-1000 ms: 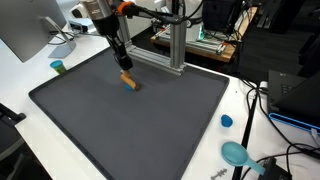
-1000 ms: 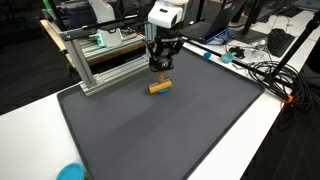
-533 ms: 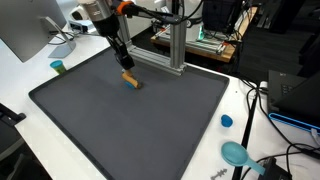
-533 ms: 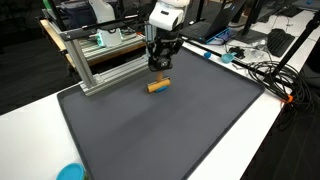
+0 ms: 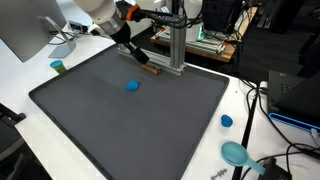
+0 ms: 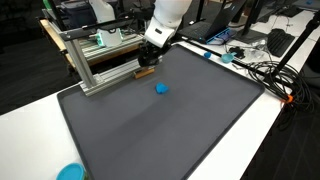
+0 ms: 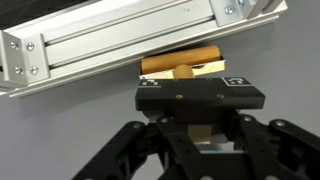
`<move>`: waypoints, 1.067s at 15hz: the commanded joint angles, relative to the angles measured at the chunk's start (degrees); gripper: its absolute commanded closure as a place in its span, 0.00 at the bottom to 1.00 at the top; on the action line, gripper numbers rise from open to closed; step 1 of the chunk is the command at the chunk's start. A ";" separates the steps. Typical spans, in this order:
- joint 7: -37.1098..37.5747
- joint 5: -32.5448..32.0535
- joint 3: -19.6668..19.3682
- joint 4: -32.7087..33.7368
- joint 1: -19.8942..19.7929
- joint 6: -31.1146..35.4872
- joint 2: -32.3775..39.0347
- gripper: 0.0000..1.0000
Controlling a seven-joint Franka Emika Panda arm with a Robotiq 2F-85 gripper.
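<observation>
A second ago the hand (image 5: 143,64) was low over the middle-left of the dark mat (image 5: 130,130), clamped on the handle of a tan wooden cylinder (image 5: 148,69) that lay on the mat. Now the arm has swung toward the back of the counter (image 5: 25,75). The cylinder has gone with it, and it lies crosswise beyond the fingertips with the hand closed tight on its handle.

In both exterior views the cylinder sits at the mat's far edge, right at the foot of the aluminium frame (image 5: 172,50). In the wrist view it is pressed close along the frame's lower rail (image 7: 120,45), though whether it touches the rail cannot be told.

Where the cylinder lay, a small blue block (image 5: 131,85) now shows alone on the mat, in the upper middle of the frame. It was partly visible in the earlier pictures.

Judging from this, the cylinder has been carried off its old spot and is still held, not set down.
</observation>
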 commanded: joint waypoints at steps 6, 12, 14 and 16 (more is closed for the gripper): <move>-2.38 -1.31 0.98 -1.36 1.11 4.49 -1.51 0.78; -9.27 -6.43 2.35 -2.54 2.83 6.67 -9.00 0.78; -12.70 -9.01 3.25 -1.19 3.54 3.09 -10.80 0.78; -15.59 -11.44 4.45 0.54 4.60 -1.06 -12.17 0.78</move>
